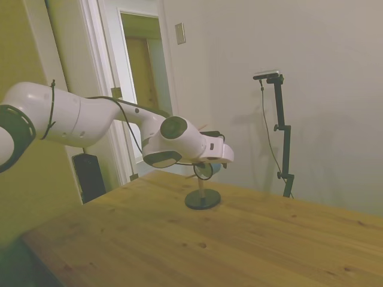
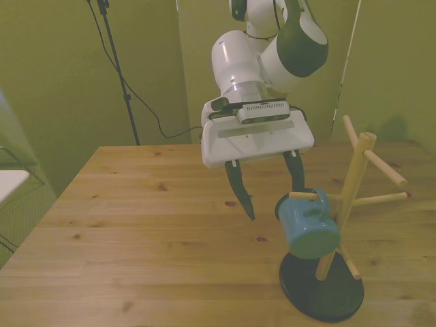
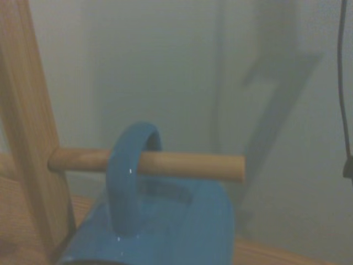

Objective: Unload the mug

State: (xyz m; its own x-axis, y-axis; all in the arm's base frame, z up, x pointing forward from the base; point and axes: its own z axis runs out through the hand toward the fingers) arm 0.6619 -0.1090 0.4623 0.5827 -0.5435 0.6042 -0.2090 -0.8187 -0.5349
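The blue-green mug hangs by its handle on a middle peg of a wooden mug tree, which stands on a dark round base. My gripper is open just above and beside the mug, on the side away from the post. One finger is close over the handle and peg; the other hangs in free air. In the side view the mug peeks out below my white hand, rim turned toward that camera.
The tree stands on the wooden table at the front view's right, near that view's bottom edge. Other bare pegs stick out higher up the post. A white object sits beyond the table on the front view's left.
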